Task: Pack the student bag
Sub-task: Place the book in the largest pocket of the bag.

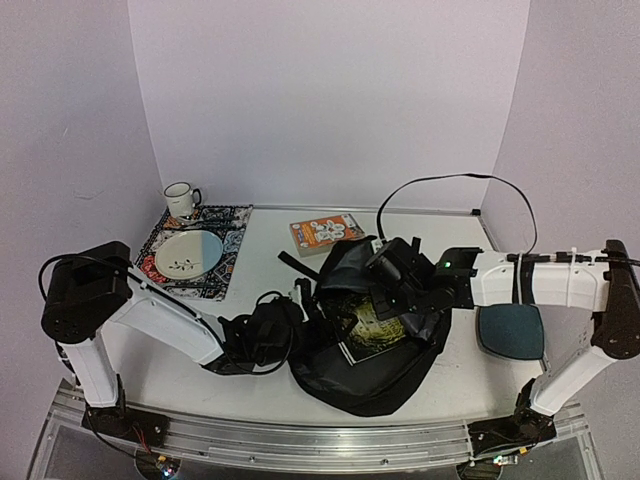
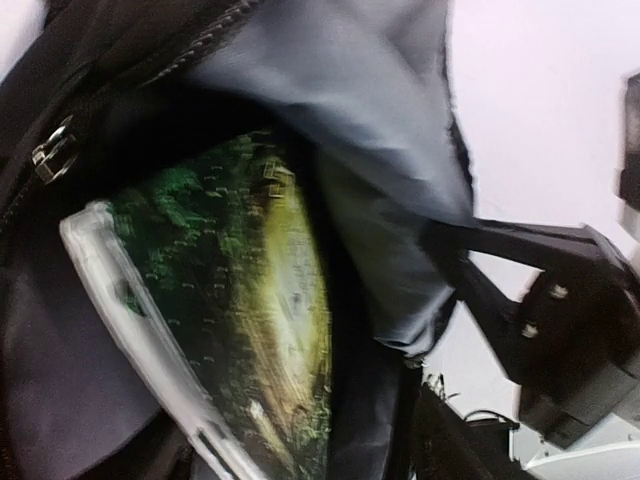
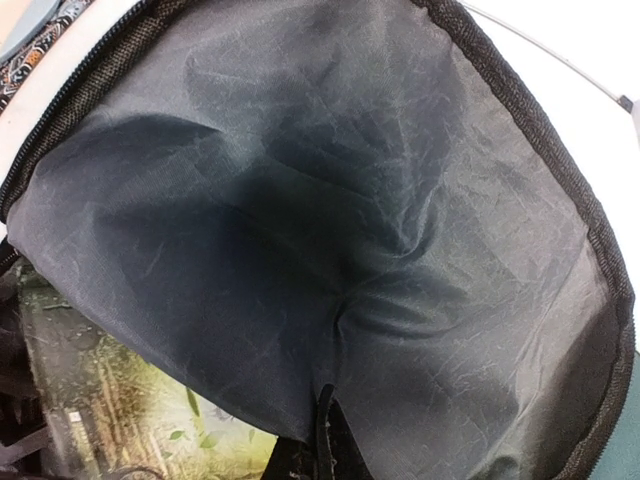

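White table (image 1: pixel 445 228) between lilac walls. The bag (image 1: pixel 372 388) lies at its centre, a little toward 6 o'clock, and its rounded lower bulge comes close to the near edge. Its long axis runs roughly 12 to 6, leaning slightly toward 1. The mouth gapes upward, grey lining showing, with the lifted flap at the 12 o'clock end. A green-covered book (image 1: pixel 378 324) lies flat inside, one pale corner toward the zip in the left wrist view.

The right gripper (image 1: pixel 393 276) reaches in from 3 o'clock over the bag's far end. Its fingers are closed, pinching the flap and holding it up. The right wrist view is filled with lining and zip edge.

The left gripper (image 1: pixel 292 315) sits low at the bag's 9 o'clock side, right against the fabric. I cannot tell whether its fingers are spread or closed. A loose strap (image 1: pixel 296 263) trails off toward 10.

A teal pad (image 1: pixel 511 331) lies at 3 o'clock, near the right edge and just beside the bag. An orange book (image 1: pixel 325 234) sits at 12, near the flap. Well apart at 10 o'clock are a patterned mat (image 1: pixel 226 228), a plate (image 1: pixel 188 254) on it and a mug (image 1: pixel 180 199) at its far corner. Bare tabletop shows at 1 o'clock by the back wall and at 7 to 8 along the near edge.
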